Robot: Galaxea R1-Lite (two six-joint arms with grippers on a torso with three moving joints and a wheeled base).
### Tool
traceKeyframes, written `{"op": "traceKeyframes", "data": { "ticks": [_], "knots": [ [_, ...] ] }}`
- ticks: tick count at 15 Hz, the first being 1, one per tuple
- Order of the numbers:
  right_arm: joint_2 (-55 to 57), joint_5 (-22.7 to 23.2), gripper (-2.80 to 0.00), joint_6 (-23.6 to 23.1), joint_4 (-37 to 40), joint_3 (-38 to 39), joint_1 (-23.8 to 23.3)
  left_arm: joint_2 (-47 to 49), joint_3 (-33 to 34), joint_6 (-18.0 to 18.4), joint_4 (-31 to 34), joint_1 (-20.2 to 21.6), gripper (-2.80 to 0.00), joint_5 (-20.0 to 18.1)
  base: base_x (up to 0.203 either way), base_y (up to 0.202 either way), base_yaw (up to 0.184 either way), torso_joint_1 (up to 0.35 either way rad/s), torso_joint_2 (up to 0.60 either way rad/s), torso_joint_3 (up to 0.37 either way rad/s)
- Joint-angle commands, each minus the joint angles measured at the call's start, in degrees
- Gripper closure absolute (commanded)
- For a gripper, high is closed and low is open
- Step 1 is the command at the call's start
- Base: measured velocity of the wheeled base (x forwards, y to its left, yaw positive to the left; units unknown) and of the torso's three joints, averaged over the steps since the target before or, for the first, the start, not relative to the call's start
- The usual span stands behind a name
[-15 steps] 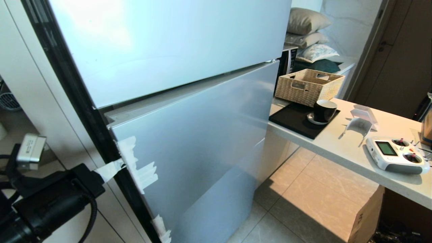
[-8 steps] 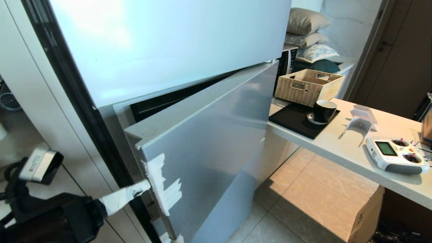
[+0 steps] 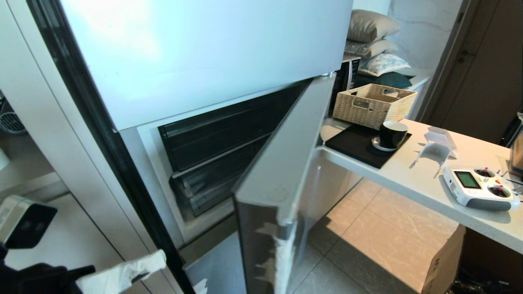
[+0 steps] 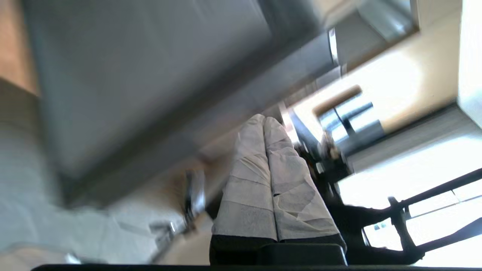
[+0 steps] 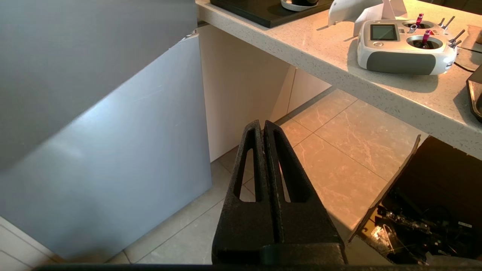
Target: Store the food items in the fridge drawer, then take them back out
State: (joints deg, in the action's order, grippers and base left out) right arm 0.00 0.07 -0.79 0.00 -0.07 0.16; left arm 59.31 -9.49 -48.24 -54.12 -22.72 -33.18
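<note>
Your robot faces a three-front fridge whose middle door [image 3: 278, 179] stands swung wide, its edge patched with torn white tape [image 3: 282, 245]. Use that door as your landmark. Behind it, inside the dark cavity, you can count two stacked drawer fronts [image 3: 220, 139]; whether either is the taped fridge drawer cannot be told, and no food items show in any view.

Your left hand [image 3: 159, 257] sits low and to the left of the door, clear of its taped edge. In the left wrist view its two white-wrapped fingers [image 4: 260, 177] are pressed together with nothing between them. Your right hand [image 5: 263, 126] hangs to the right of the door above the tiled floor [image 5: 339, 143], its two black fingers closed flat against each other and empty.

To the right of the door runs a pale worktop [image 3: 408, 175]. On it you can count one wicker basket [image 3: 374, 104], one black tray [image 3: 359, 145], one black cup [image 3: 393, 134] on a white saucer, two small white plastic pieces [image 3: 437, 147] and one white radio controller [image 3: 480, 188] with two sticks and a small screen; no lettering on it can be read. Beyond the basket, four cushions [image 3: 376, 41] lie stacked. Under the worktop, well right of the door, stands one open cardboard box [image 3: 443, 261]; the marking on its side is too small to read.
</note>
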Motion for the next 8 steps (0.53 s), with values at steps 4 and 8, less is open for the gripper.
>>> {"op": "traceKeyframes", "data": {
  "ticks": [4, 8],
  "knots": [
    [0.0, 0.0, 0.00, 0.0, 0.0, 0.0, 0.0, 6.0, -5.0, 9.0, 1.4, 5.1, 0.00, 15.8, 0.000, 0.000, 0.000, 0.000, 0.00, 0.000],
    [0.0, 0.0, 0.00, 0.0, 0.0, 0.0, 0.0, -0.9, 1.2, 30.8, 3.8, 5.3, 0.00, 35.4, 0.000, 0.000, 0.000, 0.000, 0.00, 0.000]
  ]
}}
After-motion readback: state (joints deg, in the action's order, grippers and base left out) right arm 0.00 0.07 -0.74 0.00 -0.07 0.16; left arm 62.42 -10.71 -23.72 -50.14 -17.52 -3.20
